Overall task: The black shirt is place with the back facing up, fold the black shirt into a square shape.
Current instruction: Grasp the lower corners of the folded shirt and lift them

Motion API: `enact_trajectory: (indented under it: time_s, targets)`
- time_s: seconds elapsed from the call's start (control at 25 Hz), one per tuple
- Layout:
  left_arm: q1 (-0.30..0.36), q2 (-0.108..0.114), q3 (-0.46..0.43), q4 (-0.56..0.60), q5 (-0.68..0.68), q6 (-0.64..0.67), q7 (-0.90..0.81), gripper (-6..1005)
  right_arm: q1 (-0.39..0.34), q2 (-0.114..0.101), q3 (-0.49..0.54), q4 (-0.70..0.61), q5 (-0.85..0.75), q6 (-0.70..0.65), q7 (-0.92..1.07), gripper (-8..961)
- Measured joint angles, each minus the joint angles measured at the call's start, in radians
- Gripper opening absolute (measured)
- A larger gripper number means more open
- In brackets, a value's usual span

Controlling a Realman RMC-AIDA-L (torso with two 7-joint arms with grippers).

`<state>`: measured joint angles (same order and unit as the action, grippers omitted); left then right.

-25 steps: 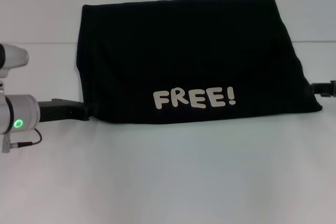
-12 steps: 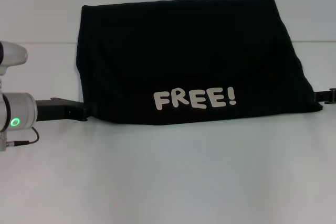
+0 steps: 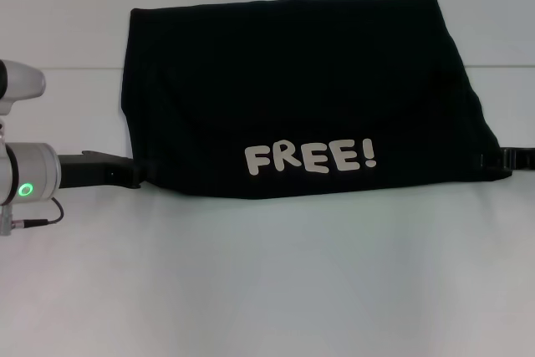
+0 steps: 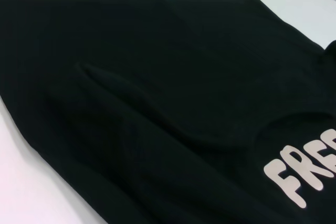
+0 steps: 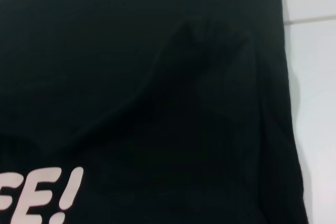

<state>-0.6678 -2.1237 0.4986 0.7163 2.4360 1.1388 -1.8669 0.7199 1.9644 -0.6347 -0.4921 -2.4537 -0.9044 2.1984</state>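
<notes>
- Black-cased, my left gripper (image 3: 125,173) sits at nine o'clock, its tip meeting the near-left corner of the black shirt (image 3: 301,89); I cannot tell whether it is open or holding cloth.
- My right gripper (image 3: 506,158) lies at three o'clock against the near-right corner, how far its jaws are open equally unreadable.
- Between them the shirt lies folded on the white table (image 3: 267,282), its "FREE!" print (image 3: 309,157) toward six o'clock.
- I judge one fold laid; next, the sides must turn inward evenly.
</notes>
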Motion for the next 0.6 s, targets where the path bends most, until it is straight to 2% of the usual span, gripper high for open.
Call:
enact_trajectory:
  time_s: [0.16,0.24,0.48,0.6]
  targets:
    - [-0.001,0.001,0.000,0.000,0.000,-0.001,0.000,0,-0.009,0.000,-0.013,0.001,-0.001,-0.006,-0.004,557]
    - [-0.001,0.001,0.000,0.000,0.000,-0.001,0.000,0,-0.016,0.001,-0.016,-0.003,0.000,-0.008,-0.004,343]
    - [-0.001,0.002,-0.001,0.000,0.000,-0.001,0.000,0,-0.024,-0.002,-0.011,-0.023,0.004,-0.033,-0.008,138]
    - [-0.001,0.002,-0.003,0.000,0.000,0.001,-0.003,0,-0.027,-0.005,-0.006,-0.038,0.005,-0.062,-0.016,76]
